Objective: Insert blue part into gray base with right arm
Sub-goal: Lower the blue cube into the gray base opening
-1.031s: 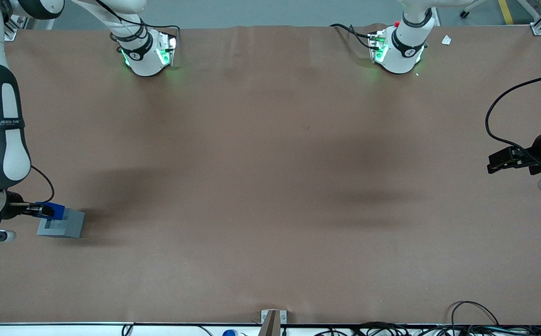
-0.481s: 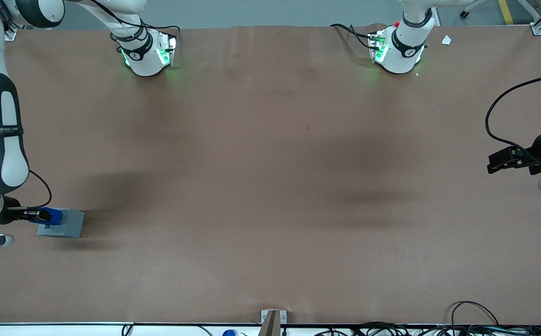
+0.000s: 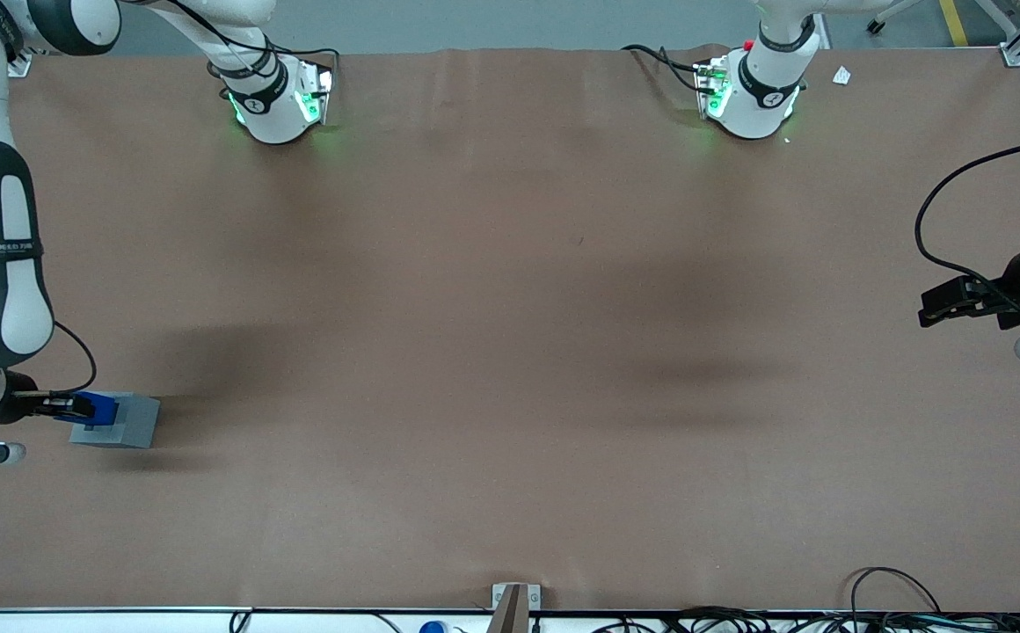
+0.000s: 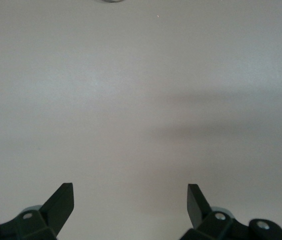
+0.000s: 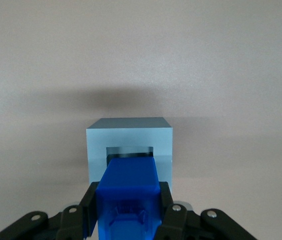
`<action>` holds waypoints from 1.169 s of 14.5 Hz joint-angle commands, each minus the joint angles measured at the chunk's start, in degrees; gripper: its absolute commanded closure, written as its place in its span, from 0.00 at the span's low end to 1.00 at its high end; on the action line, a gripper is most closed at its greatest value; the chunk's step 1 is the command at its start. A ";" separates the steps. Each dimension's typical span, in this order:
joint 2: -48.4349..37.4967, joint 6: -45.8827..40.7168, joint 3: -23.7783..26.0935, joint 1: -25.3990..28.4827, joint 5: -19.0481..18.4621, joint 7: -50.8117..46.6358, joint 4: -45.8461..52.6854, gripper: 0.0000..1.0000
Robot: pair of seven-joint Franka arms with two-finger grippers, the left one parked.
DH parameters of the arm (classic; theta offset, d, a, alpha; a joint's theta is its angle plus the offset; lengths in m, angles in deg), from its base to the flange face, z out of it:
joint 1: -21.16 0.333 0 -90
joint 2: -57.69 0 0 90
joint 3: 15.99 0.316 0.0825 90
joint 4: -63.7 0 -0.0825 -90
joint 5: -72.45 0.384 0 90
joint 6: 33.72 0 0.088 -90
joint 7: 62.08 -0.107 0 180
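Blue part [image 5: 129, 192] is clamped between the gripper [image 5: 129, 210] fingers, held directly above the gray base [image 5: 130, 145] opening so it can be lowered in.

The front view looks steeply down from high above, taking in the whole brown table [image 3: 510, 352] from far off. The right wrist view sits close over the gripper [image 5: 127, 210], facing down at the blue part [image 5: 128, 187] and gray base [image 5: 129, 135], both tiny in the front view. The left wrist view faces only bare table.
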 commanded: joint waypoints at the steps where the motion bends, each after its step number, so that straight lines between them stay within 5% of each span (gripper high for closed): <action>1: 1.14 0.04 0.94 -0.90 0.82 0.58 1.30 0.97; 17: 2.81 2.24 0.94 -0.99 3.38 -0.04 1.57 0.96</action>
